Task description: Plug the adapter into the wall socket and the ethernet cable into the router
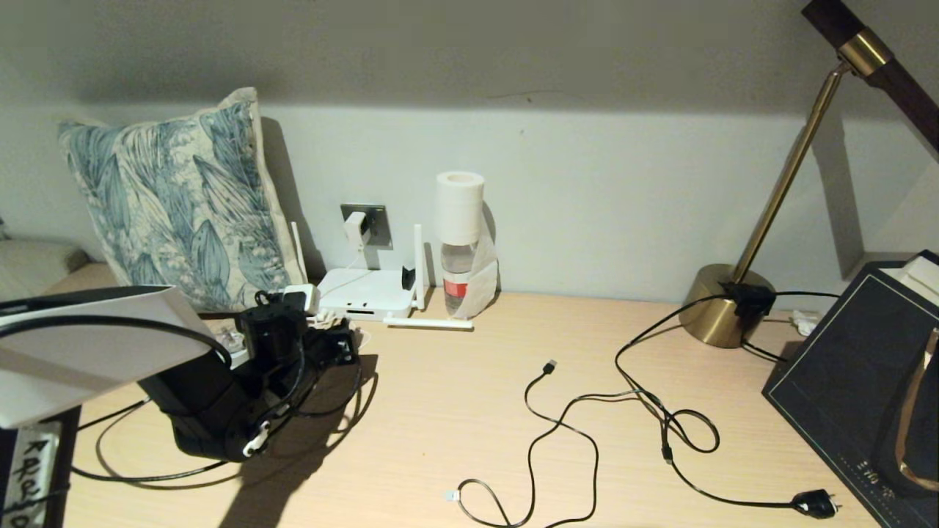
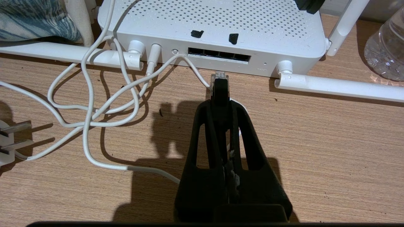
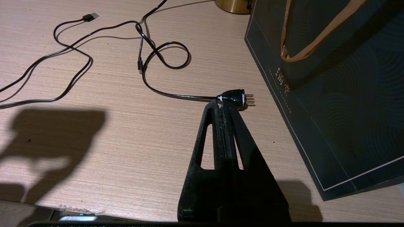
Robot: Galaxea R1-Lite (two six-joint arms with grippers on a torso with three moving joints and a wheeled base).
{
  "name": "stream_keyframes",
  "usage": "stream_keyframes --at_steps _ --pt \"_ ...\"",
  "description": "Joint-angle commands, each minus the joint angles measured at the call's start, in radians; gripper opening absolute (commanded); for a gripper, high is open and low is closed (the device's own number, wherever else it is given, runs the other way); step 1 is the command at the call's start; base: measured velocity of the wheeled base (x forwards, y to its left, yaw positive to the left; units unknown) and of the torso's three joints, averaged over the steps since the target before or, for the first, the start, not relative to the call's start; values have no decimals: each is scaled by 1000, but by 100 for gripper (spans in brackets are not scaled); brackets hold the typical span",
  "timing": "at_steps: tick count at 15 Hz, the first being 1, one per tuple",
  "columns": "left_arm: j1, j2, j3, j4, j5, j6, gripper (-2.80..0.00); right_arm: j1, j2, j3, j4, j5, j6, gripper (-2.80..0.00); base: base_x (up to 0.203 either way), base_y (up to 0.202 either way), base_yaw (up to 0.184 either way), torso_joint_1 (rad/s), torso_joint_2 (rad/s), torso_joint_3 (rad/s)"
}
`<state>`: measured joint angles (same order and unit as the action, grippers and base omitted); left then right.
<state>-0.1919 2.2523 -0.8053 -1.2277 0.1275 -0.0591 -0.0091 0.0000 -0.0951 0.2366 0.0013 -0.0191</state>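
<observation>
The white router (image 1: 364, 292) lies against the wall, its dark ports (image 2: 218, 55) facing my left gripper (image 2: 221, 102). That gripper is shut on the ethernet cable's black boot (image 2: 220, 90). The clear clip plug (image 2: 220, 75) sticks out past the fingertips, a short gap from the ports and level with them. In the head view the left gripper (image 1: 326, 345) sits just in front of the router. The white adapter (image 1: 356, 229) sits on the grey wall socket (image 1: 375, 220), its cord (image 2: 91, 94) coiled on the table. My right gripper (image 3: 222, 105) is shut on nothing, low over the table.
A leaf-print pillow (image 1: 176, 205) leans left of the router; a water bottle (image 1: 456, 275) with a paper roll stands right of it. A white pronged plug (image 2: 8, 142) lies nearby. Thin black cables (image 1: 587, 425), a black plug (image 3: 235, 97), a brass lamp (image 1: 722, 304) and a dark bag (image 1: 866, 367) fill the right.
</observation>
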Motion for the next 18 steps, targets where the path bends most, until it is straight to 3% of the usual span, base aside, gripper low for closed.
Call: stream_keyframes --at_steps 1,18 --pt "0 0 0 -7 1 -1 -280 0 0 0 1 0 -1 -280 0 0 0 0 0 0" --pt "0 0 0 -7 1 -1 -280 0 0 0 1 0 -1 -280 0 0 0 0 0 0"
